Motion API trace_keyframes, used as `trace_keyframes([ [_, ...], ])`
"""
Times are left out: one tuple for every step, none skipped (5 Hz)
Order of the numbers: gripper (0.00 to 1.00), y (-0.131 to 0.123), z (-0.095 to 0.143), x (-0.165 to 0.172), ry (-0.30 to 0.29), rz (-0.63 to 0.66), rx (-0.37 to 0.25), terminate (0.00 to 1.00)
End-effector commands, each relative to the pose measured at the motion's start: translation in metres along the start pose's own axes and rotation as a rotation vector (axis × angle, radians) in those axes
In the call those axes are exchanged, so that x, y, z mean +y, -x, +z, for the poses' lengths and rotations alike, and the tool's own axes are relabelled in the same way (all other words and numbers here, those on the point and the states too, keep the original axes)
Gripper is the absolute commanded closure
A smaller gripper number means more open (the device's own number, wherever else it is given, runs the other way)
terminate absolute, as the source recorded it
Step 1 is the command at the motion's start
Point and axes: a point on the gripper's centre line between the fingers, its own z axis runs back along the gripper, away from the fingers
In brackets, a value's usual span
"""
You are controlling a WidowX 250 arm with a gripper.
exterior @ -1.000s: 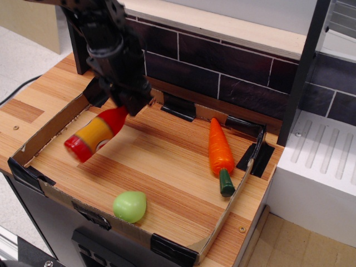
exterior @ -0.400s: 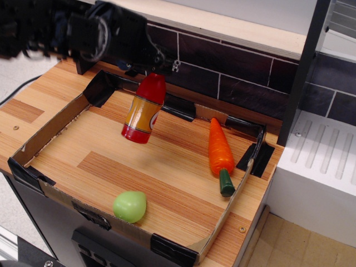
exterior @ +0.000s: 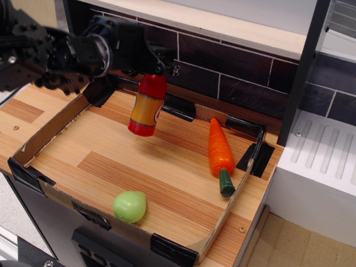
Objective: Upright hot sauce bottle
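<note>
The hot sauce bottle [exterior: 147, 105] is red with an orange-yellow label band. It hangs nearly upright, base down and slightly tilted, above the wooden tray floor near the back. My black gripper [exterior: 156, 69] reaches in from the left and is shut on the bottle's neck at the top. The neck and tip are hidden by the fingers. The bottle's base is off the floor, with its shadow below it.
An orange carrot [exterior: 220, 148] with a green stem lies at the right side of the tray. A green round fruit [exterior: 130, 206] lies near the front cardboard rim [exterior: 105, 214]. A dark tile wall [exterior: 233, 69] stands behind; a white rack [exterior: 322, 161] is at right.
The bottle went from lying tilted and low at the left to hanging nearly upright near the back centre. The arm swung to reach in from the left and rose slightly.
</note>
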Motion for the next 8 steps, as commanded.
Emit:
trace_keyframes([
  [1.00,0.005,0.005,0.002,-0.090,-0.032,-0.286,0.00],
  [1.00,0.009,0.005,0.002,-0.115,-0.002,-0.372,0.00],
  [1.00,0.013,0.006,0.002,-0.134,0.050,-0.459,0.00],
  [1.00,0.013,0.010,0.003,-0.134,0.081,-0.445,0.00],
  [0.00,0.014,0.010,0.004,-0.151,0.120,-0.395,0.00],
  [0.00,0.011,0.014,0.004,-0.151,0.132,-0.380,0.00],
  [0.00,0.005,0.020,0.004,-0.152,0.142,-0.357,0.00],
  [0.00,-0.007,0.026,0.002,-0.182,0.158,-0.317,0.00],
])
